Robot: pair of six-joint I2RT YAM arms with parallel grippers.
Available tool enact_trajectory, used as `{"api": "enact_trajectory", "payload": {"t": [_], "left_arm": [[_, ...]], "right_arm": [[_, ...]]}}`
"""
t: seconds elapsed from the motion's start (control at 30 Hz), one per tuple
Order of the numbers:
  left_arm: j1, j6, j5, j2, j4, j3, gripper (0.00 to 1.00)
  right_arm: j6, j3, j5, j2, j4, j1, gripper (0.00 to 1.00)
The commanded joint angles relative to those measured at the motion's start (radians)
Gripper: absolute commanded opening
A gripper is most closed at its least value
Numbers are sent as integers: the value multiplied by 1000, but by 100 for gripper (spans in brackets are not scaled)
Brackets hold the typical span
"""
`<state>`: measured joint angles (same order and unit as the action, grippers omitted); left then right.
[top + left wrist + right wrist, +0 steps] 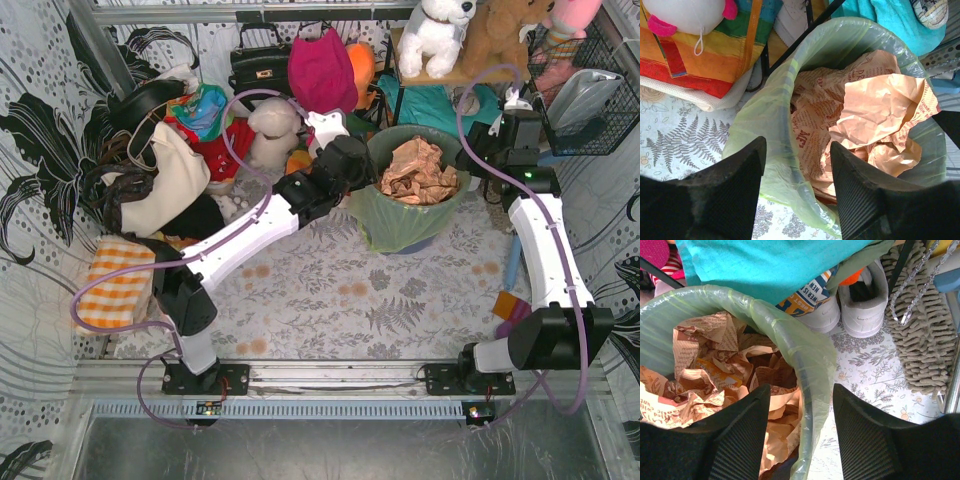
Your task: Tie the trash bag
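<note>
The trash bag [400,222] is thin light-green plastic lining a round bin at the back middle, its edge folded over the rim. Crumpled brown paper [417,170] fills it. My left gripper [352,168] is at the bag's left rim. In the left wrist view it [797,150] is open, the jaws straddling the bag's rim [771,131], not closed on it. My right gripper [483,152] is at the bag's right rim. In the right wrist view it [801,392] is open, straddling the bag's rim [810,365], one jaw over the paper [705,370].
Stuffed toys [272,130], handbags [262,62] and clothes crowd the back left. A teal cloth [775,265] and white shoes [865,305] lie behind the bin, a grey mat to its right. A checked cloth [118,282] lies at the left. A wire basket [590,90] hangs at the right.
</note>
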<state>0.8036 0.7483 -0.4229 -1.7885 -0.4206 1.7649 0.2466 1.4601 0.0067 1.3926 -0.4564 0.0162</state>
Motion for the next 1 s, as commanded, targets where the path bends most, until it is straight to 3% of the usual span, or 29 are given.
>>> {"api": "enact_trajectory", "payload": {"t": [0.0, 0.17, 0.3, 0.63, 0.97], "left_arm": [[5, 13, -2, -17, 17, 41, 60], [5, 15, -2, -34, 11, 47, 58], [4, 14, -2, -43, 6, 51, 53], [5, 5, 11, -52, -1, 51, 46], [5, -5, 30, -33, 26, 23, 23]], "right_arm": [[-6, 7, -30, -7, -1, -4, 53], [-11, 0, -50, 1, 0, -3, 47], [-13, -1, -60, 14, 1, -3, 34], [-11, -10, -84, 45, 5, -3, 21], [-12, -16, -105, 33, -8, -3, 5]]}}
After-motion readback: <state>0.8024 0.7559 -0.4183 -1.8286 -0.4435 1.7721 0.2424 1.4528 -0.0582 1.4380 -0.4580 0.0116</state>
